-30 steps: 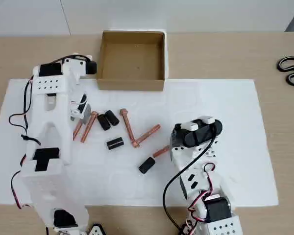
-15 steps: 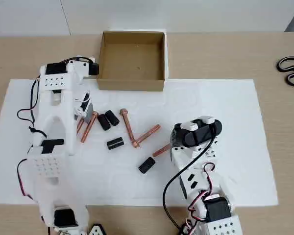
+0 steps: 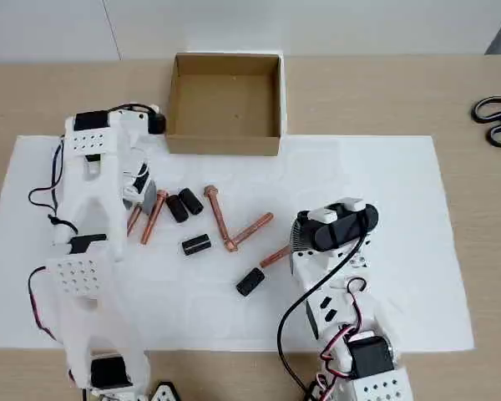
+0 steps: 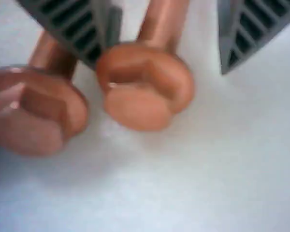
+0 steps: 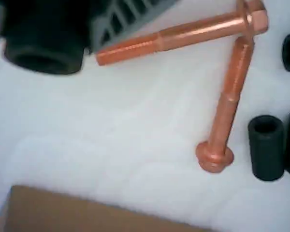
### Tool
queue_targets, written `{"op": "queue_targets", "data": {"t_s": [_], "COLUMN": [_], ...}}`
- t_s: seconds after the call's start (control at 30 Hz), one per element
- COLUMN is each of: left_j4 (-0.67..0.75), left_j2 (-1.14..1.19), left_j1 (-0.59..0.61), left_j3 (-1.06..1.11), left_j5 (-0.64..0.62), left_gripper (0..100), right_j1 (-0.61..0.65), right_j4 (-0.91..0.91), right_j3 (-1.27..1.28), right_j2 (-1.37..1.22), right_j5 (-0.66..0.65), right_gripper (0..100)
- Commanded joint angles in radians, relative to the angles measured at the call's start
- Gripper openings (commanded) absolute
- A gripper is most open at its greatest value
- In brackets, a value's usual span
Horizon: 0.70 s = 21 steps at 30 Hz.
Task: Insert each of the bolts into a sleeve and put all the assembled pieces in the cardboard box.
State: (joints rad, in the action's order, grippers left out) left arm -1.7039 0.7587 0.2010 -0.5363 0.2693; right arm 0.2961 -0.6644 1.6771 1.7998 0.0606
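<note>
A robotics lab bench was suggested by a wooden table (image 3: 384, 92), white sheet (image 3: 401, 192), and scissors (image 3: 497, 119) at two o'clock.

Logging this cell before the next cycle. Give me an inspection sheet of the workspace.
Surface: white sheet on a wooden table.
Job's things: five bolts and four sleeves lie loose on the sheet, none assembled; cardboard box empty.
Clutter: scissors on the table, off the sheet.
Grippers: left gripper open, astride one bolt's shaft; right gripper low over the sheet beside a bolt.
Cables: black and red wires run along both arms, off the parts.
Surroundings: pale surface beyond the table's far edge.
</note>
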Motion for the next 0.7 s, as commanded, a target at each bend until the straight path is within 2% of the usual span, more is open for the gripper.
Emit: {"op": "queue_targets", "data": {"t_s": [0.0,0.33,0.67], "left_j4": [0.011,-0.051,-0.051], "left_j2": [0.003,-0.044,-0.532], "left_j1": [0.034,0.017,-0.101], "left_j3": [-0.016,-0.051,0.229], "left_j5": [0.006,0.003,-0.025], "left_gripper": [0,0,0], "right_j1": [-0.010,-0.010,-0.002], "right_j4": [0.007,0.007,0.016], "right_j3": [0.006,0.006,0.003], "right_j2": [0.015,0.015,0.015], "right_j5": [-0.003,-0.005,-0.008], "right_gripper": [0.4,0.4,0.4]}}
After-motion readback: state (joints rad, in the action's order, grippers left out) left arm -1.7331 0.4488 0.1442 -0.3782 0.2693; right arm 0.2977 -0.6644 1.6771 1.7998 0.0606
